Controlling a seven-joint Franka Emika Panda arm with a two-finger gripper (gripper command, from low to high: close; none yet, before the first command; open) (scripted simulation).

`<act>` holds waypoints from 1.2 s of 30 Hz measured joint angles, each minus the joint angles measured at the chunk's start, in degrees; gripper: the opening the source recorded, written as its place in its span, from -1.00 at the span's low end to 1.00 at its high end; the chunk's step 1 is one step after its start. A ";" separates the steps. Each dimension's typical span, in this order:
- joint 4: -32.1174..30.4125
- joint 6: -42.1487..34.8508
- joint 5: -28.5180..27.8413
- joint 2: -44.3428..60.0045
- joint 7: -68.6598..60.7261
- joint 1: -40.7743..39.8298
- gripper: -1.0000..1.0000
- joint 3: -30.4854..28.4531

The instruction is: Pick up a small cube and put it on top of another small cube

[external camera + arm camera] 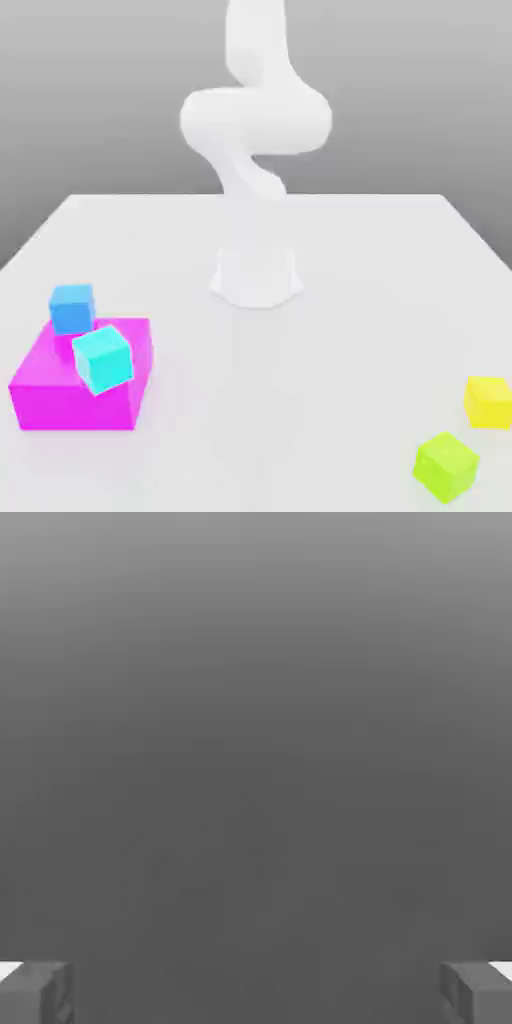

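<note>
The small lime-green cube point(446, 466) lies on the white table near the front edge, at the exterior view's right. The small turquoise cube point(103, 358) rests tilted on the large magenta block point(60, 395) at the exterior view's left. In the hand view my gripper point(256, 997) is open, its two grey fingertips point(35, 994) far apart, with nothing between them and plain grey background beyond. The white arm point(255, 120) rises from its base point(256, 275) at the middle of the table, well away from both cubes.
A deeper sky-blue small cube point(72, 308) sits at the back of the magenta block, just behind the turquoise one. A pure yellow small cube point(489, 401) lies close behind the green cube. The white table point(330, 380) spreads between the two groups.
</note>
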 joint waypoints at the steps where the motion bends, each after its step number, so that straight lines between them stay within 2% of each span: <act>1: -0.15 0.75 -0.35 2.25 0.04 0.15 0.00 0.73; 19: -2.76 13.26 -7.98 39.83 1.90 5.65 0.00 10.94; 27: -3.97 18.94 -9.67 56.21 1.52 9.57 0.00 13.21; 32: -2.35 25.96 -13.56 66.57 4.19 13.10 0.00 9.85; 33: -2.06 27.00 -14.17 67.93 4.65 13.65 -1.00 9.19; 36: -2.06 27.00 -14.19 67.93 4.66 13.64 -1.00 9.19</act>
